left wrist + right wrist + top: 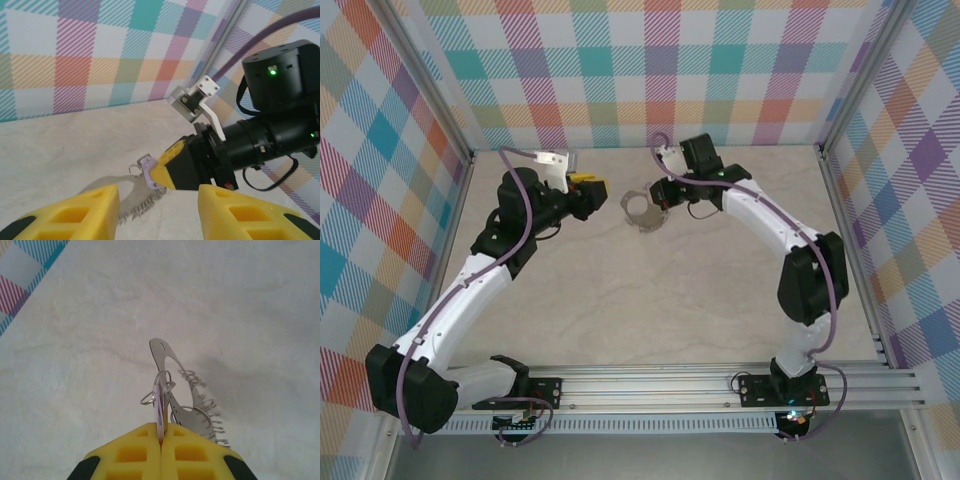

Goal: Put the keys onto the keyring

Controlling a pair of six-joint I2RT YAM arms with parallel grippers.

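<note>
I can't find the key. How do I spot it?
Look at the middle of the far side of the pale table, where the right arm's yellow fingers pinch shut. The key pokes from their tips beside the grey keyring: tiny and lilac, while the ring's loops are silvery.

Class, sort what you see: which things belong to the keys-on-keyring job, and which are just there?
Job: lilac key, keyring, right fingers shut on the key, left fingers open.
Just there: table, checked walls, aluminium rail.
</note>
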